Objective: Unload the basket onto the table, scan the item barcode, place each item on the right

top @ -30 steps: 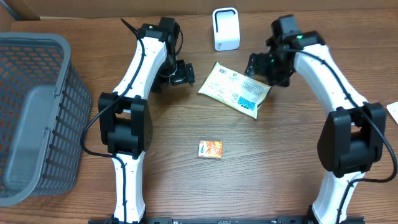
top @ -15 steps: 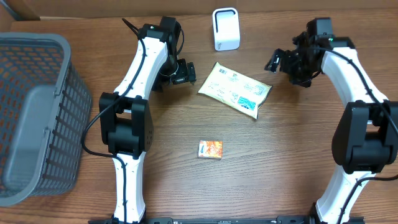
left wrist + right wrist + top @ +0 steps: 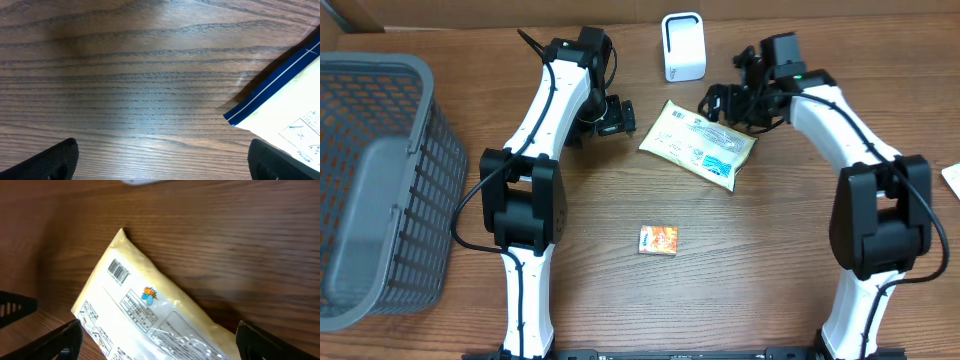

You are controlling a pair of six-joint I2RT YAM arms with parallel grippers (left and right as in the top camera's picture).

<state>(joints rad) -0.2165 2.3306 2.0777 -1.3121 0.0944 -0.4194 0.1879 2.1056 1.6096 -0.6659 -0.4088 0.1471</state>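
Note:
The item, a pale yellow packet (image 3: pixel 698 145), lies flat on the wooden table, printed side up. In the right wrist view its barcode (image 3: pixel 119 271) faces upward near one corner of the packet (image 3: pixel 150 310). My right gripper (image 3: pixel 725 98) hovers open above the packet's far right end, and its jaws (image 3: pixel 162 345) straddle the packet without touching it. My left gripper (image 3: pixel 616 118) is open just left of the packet with bare wood between its jaws (image 3: pixel 165 167); the packet's blue-striped corner (image 3: pixel 285 107) shows at right. The white scanner (image 3: pixel 682 46) stands upright behind the packet.
A small orange box (image 3: pixel 659 240) lies in the middle of the table, nearer the front. A grey mesh basket (image 3: pixel 380 180) fills the left side. A white object (image 3: pixel 952 178) pokes in at the right edge.
My right arm swung out to the right, away from the packet, then came back left over its far end. The packet and the left arm stayed put.

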